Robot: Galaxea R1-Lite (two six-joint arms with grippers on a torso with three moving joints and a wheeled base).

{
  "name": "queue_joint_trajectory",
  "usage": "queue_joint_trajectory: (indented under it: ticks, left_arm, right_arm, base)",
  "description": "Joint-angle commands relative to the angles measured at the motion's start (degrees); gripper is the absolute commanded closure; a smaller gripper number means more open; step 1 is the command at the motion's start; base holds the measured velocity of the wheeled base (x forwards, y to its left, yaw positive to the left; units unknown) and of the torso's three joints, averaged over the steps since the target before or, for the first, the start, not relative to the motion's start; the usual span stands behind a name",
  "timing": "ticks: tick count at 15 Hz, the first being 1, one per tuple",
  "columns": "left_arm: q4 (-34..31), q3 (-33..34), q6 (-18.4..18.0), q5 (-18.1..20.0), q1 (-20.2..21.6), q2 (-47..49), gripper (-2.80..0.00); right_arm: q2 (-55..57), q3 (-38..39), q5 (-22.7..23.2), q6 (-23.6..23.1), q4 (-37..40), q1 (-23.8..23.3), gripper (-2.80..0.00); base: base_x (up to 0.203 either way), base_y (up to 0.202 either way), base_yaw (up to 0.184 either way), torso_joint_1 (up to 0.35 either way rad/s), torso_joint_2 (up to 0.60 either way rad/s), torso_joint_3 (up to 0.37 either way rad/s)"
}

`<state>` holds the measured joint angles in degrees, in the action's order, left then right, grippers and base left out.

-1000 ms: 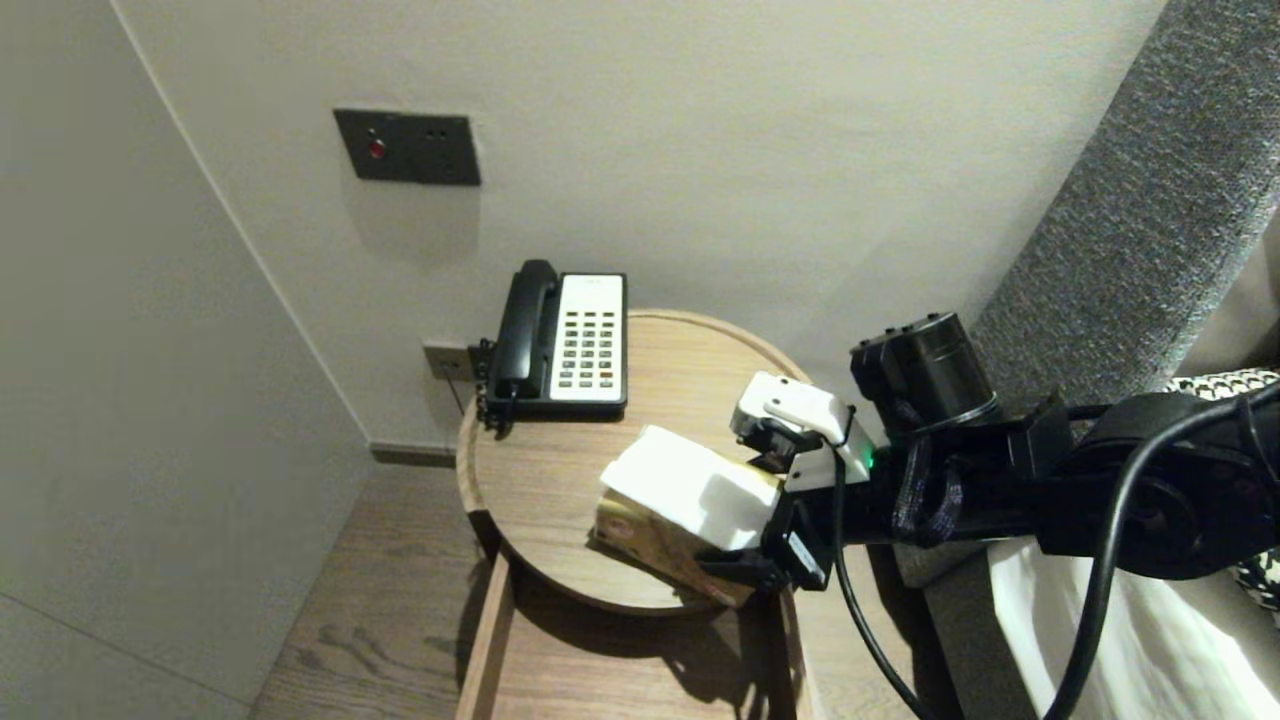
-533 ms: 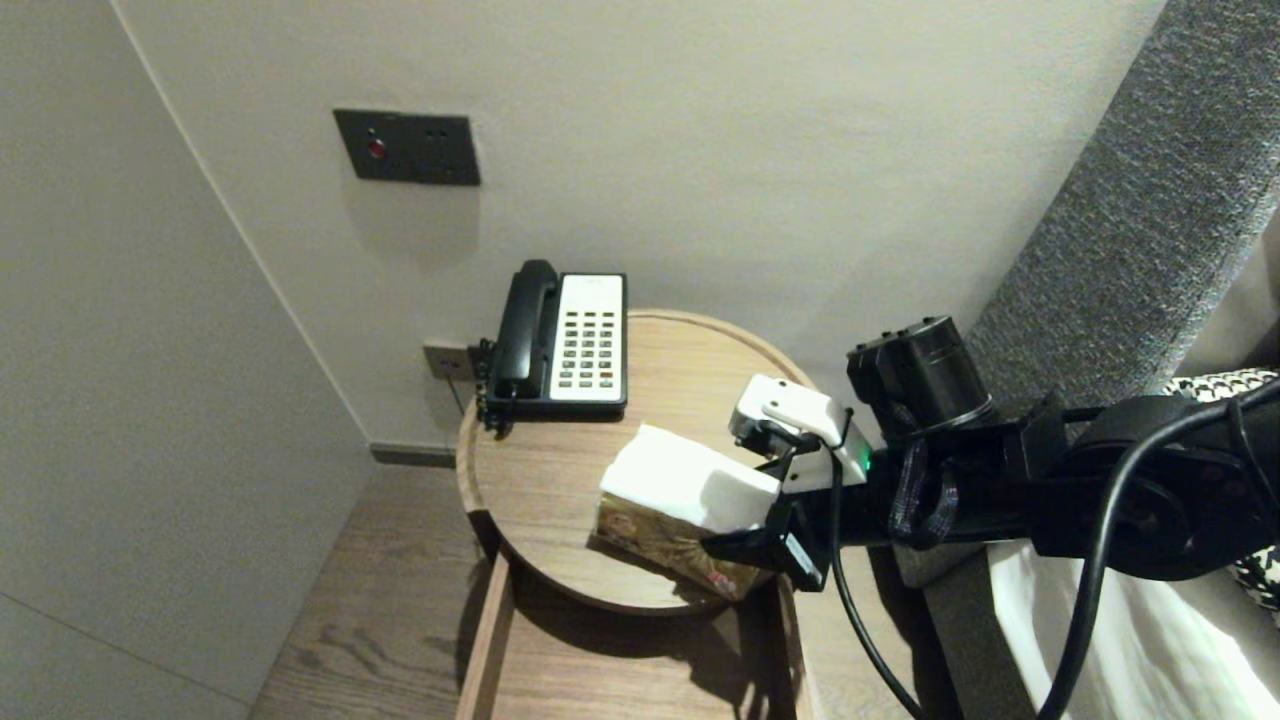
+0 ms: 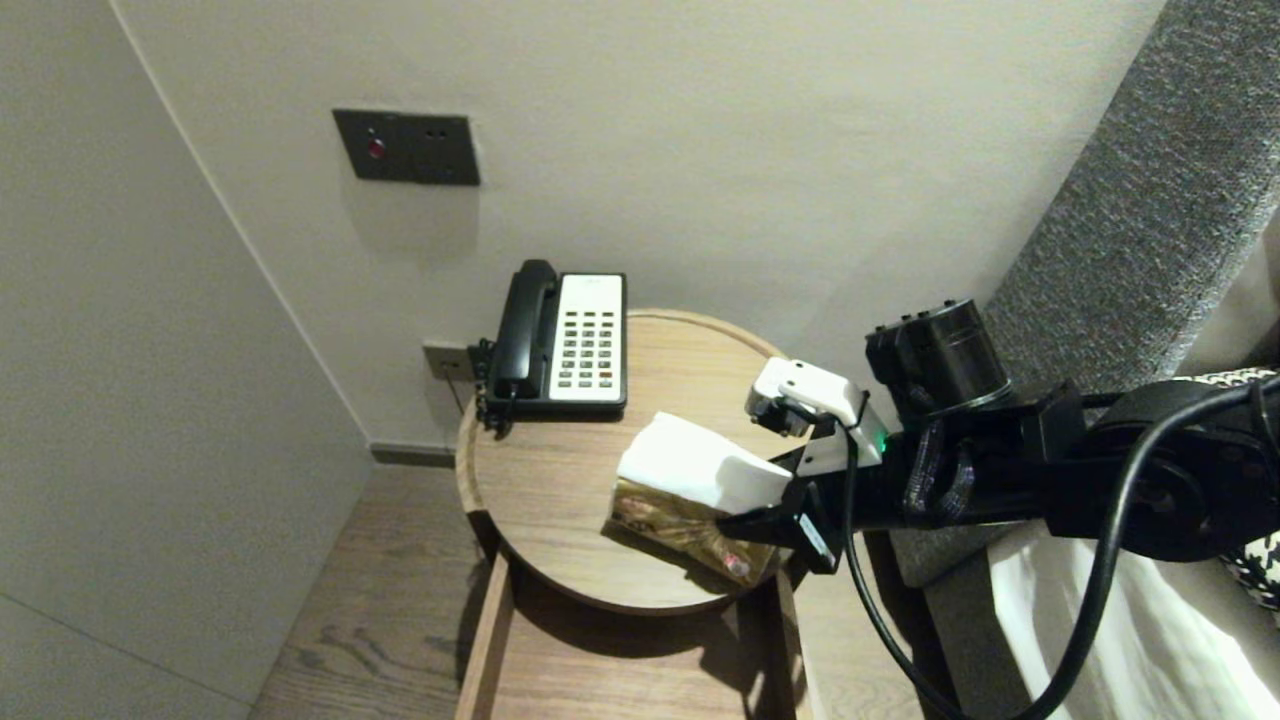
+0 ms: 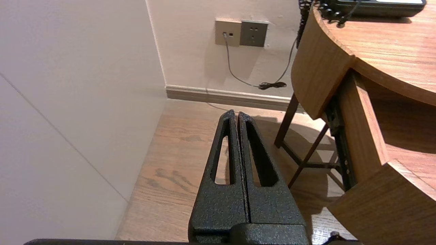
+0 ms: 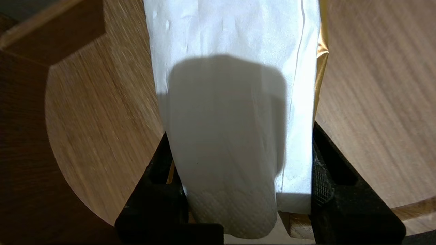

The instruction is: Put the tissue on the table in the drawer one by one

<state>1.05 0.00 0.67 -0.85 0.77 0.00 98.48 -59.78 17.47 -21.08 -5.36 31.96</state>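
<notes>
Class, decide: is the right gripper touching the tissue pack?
Touching. The right wrist view shows both fingers of the right gripper pressed against the sides of the tissue pack.

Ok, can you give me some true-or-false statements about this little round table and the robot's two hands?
1. The right hand has a finger on each side of the tissue pack. True.
2. The telephone lies in the open drawer. False: it sits on the round table, by the wall.
3. The left hand is shut and holds nothing. True.
4. The tissue pack touches the telephone. False: bare wood lies between them.
</notes>
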Motion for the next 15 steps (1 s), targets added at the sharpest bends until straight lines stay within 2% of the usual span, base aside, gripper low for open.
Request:
queue_joint_trajectory:
  ticks: [1,3,5,9,15]
  left_arm:
    - [0.09,0.0,0.03,-0.03,0.02,-0.26,0.0]
    - [0.08,0.0,0.03,-0.03,0.02,-0.26,0.0]
    - [0.01,0.0,0.03,-0.03,0.02,-0.26,0.0]
    - [0.01,0.0,0.03,-0.03,0.02,-0.26,0.0]
    - [0.09,0.0,0.03,-0.03,0.02,-0.26,0.0]
  right_arm:
    - [-2.99,-0.07,0.6,2.14,0.09,0.58,0.0]
    - [-5.84,-0.22,1.32,9.82,0.27,2.25,0.0]
    - [-8.41,0.23,1.5,14.12,0.45,5.04,0.0]
    - [-11.18,2.52,1.58,17.02,3.66,10.33,0.0]
    - [-12.63,12.37,1.37,18.79,3.73,20.29,0.0]
  base:
    - [0.0,0.0,0.0,0.0,0.0,0.0]
    - [0.0,0.0,0.0,0.0,0.0,0.0]
    - [0.0,0.0,0.0,0.0,0.0,0.0]
    - [0.0,0.0,0.0,0.0,0.0,0.0]
    - [0.0,0.0,0.0,0.0,0.0,0.0]
